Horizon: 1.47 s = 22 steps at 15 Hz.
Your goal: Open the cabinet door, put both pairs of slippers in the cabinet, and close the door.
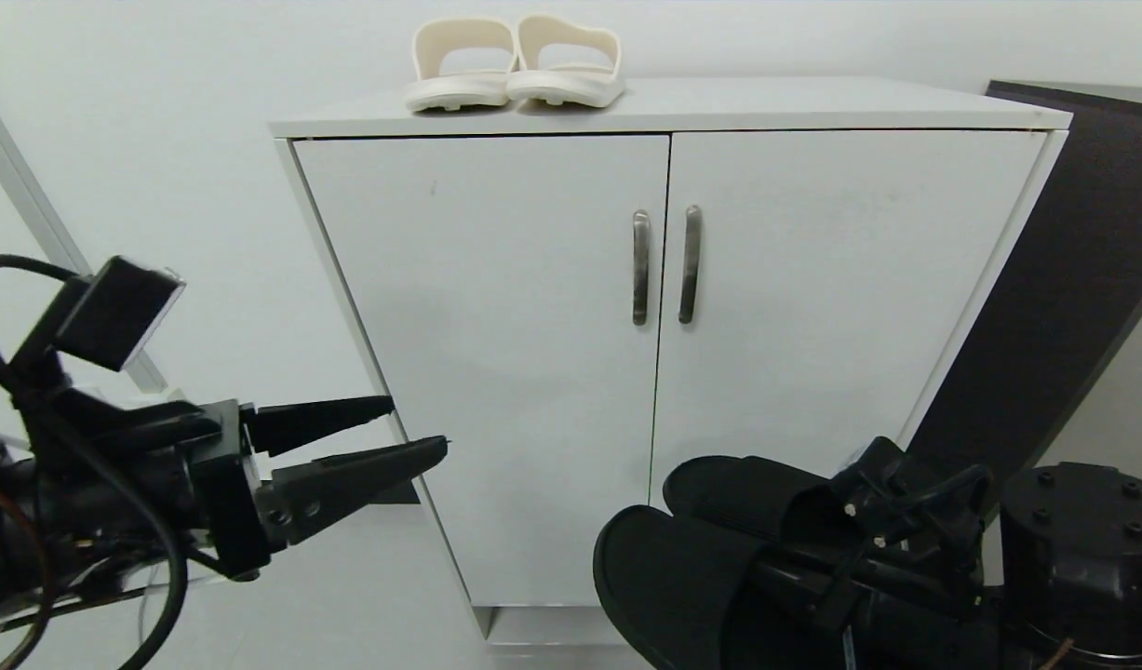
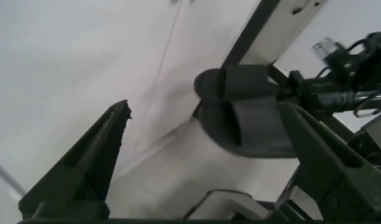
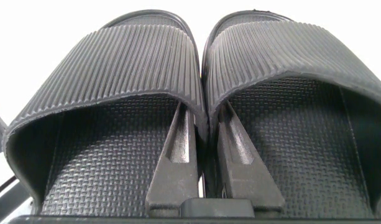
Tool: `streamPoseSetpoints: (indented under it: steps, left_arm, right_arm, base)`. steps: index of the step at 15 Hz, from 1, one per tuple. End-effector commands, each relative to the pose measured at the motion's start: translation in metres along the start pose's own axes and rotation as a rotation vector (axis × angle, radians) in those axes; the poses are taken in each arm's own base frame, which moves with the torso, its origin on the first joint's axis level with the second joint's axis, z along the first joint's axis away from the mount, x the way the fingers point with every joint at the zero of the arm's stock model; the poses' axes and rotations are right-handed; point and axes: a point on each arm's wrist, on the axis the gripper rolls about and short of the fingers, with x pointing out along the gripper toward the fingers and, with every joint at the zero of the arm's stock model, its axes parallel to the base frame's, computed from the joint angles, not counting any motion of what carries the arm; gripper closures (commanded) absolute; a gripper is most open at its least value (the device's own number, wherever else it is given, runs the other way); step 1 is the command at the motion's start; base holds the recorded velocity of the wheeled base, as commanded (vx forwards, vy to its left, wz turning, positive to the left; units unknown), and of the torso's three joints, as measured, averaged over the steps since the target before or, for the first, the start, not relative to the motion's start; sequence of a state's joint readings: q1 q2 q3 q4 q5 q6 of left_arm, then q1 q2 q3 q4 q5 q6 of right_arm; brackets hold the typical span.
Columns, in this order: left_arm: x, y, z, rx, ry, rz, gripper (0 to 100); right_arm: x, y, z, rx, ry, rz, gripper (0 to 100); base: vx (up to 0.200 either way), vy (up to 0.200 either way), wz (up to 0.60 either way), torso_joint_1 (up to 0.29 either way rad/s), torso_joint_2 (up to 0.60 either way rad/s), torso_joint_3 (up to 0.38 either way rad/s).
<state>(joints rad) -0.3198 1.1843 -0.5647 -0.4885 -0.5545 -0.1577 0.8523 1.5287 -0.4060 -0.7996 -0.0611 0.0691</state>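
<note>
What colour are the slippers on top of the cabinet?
The slippers are cream white, clearest in the head view.

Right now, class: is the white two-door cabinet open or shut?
Shut: both white cabinet doors lie flush, dark metal handles side by side.

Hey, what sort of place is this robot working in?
Probably a home-style entryway, perhaps a mock-up: a white two-door cabinet stands against a plain wall, cream slippers sit on its top, and the right gripper holds a pair of black slippers.
</note>
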Motion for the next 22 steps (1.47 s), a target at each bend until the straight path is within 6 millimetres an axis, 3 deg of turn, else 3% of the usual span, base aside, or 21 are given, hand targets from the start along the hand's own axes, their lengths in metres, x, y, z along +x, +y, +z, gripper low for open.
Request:
streamPoseSetpoints:
  steps: [1, 2, 8, 12, 16, 22]
  left_arm:
    - [0.033, 0.007, -0.004, -0.021, 0.045, -0.029, 0]
    - [0.053, 0.005, 0.000, -0.039, 0.032, -0.041, 0]
    - [0.096, -0.002, 0.030, -0.018, 0.013, -0.259, 0]
    - [0.135, -0.029, 0.047, -0.100, 0.026, -0.436, 0]
    - [0.169, -0.042, 0.069, -0.089, -0.040, -0.407, 0]
    - [0.190, -0.040, 0.085, -0.084, -0.069, -0.282, 0]
  right_arm:
    - [0.001, 0.000, 0.000, 0.000, 0.000, 0.000, 100]
    - [0.001, 0.000, 0.000, 0.000, -0.001, 0.002, 100]
    - [0.005, 0.000, -0.002, 0.005, 0.003, 0.020, 100]
    - [0.003, 0.000, -0.001, 0.005, -0.007, 0.021, 100]
    - [0.004, 0.000, -0.002, 0.005, -0.007, 0.021, 100]
    - [0.003, 0.000, -0.001, 0.006, -0.010, 0.018, 100]
  base:
    - [0.000, 0.000, 0.00, 0.000, 0.00, 0.000]
    - [0.000, 0.000, 0.00, 0.000, 0.00, 0.000]
    - [0.000, 0.000, 0.00, 0.000, 0.00, 0.000]
    - [0.000, 0.000, 0.00, 0.000, 0.00, 0.000]
    - [0.000, 0.000, 0.00, 0.000, 0.00, 0.000]
    - [0.000, 0.000, 0.00, 0.000, 0.00, 0.000]
